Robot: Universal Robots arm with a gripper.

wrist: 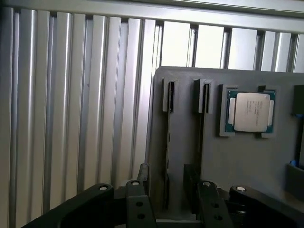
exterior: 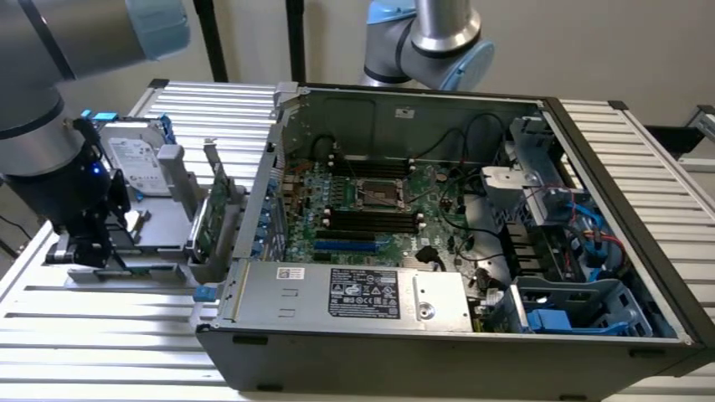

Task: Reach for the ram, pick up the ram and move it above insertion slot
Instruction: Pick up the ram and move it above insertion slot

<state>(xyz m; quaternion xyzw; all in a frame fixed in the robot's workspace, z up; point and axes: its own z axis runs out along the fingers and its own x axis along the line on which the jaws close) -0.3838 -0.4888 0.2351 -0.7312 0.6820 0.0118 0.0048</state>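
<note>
we see ram edge-on: thin dark strip standing in slot of grey holder, near processor chip. gripper fingers spread wide, one each side of ram; contact we cannot tell. black insertion slot well apart, inside open computer case. print on processor lid and power supply label: unreadable to us.

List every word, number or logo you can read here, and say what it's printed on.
Black label on the power supply: print too small to read.
White sticker beside it: unreadable.
Hard drive label: blurred, unreadable.
Processor lid in the wrist view: faint markings, unreadable.
No text can be quoted.
</note>
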